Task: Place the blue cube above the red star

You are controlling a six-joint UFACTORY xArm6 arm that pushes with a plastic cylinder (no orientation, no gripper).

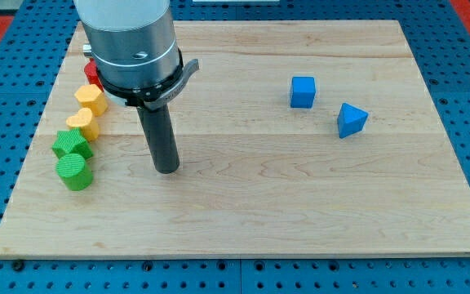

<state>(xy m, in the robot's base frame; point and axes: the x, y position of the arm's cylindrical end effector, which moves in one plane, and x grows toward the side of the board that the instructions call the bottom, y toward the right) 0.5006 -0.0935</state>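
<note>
blue cube (303, 91) sits well off toward the view's right and a bit up from my tip (167, 169), which touches nothing, while the red star-ish block (92, 73) peeks out by the wooden board's (300, 212) left edge, mostly hidden behind the arm.

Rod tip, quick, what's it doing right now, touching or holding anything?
My tip: no pincer, holds nothing; rests on bare board, right of the green blocks, touching no block, far left of the blue cube.

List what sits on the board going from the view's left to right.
green cylinder → yellow blocks → my tip → blue cube → blue triangular block. Left-column blocks overlap; red block is mostly hidden.
</note>
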